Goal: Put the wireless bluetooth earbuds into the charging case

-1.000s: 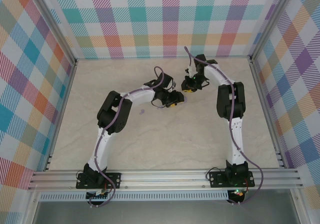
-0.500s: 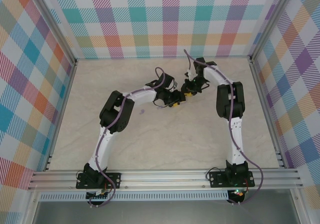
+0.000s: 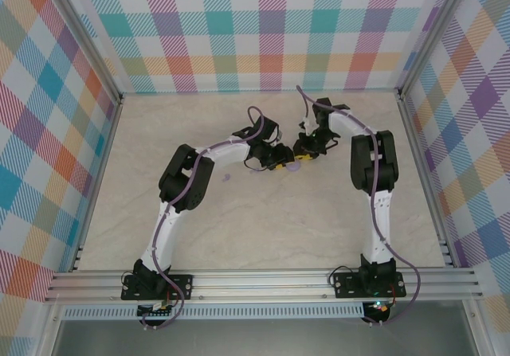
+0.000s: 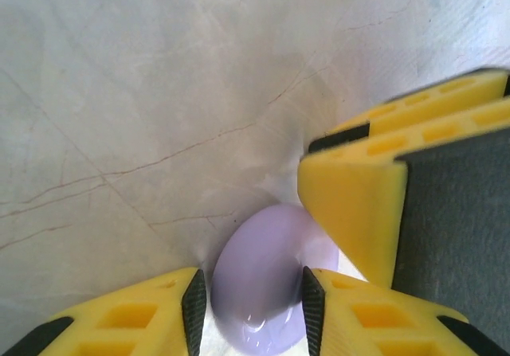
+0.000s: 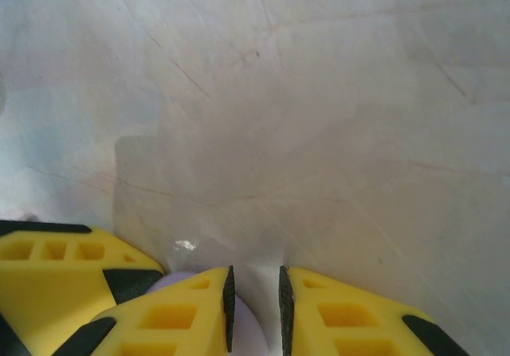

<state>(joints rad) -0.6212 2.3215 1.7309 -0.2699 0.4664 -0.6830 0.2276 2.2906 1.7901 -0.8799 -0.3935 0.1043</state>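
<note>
SITE: you are looking into a lab test cell | WALLS: plaid panels are enclosing the marbled tabletop at 9, 12, 3 o'clock | 6 o'clock: aluminium rail is spanning the front

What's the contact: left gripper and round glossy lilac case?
Touching. Left wrist view: left gripper's black pads flank the round lilac case, no gap.

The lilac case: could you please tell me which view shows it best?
Left wrist: the lilac case sits large between the left gripper's jaws. Right wrist shows a sliver; top external, too small to tell.
</note>
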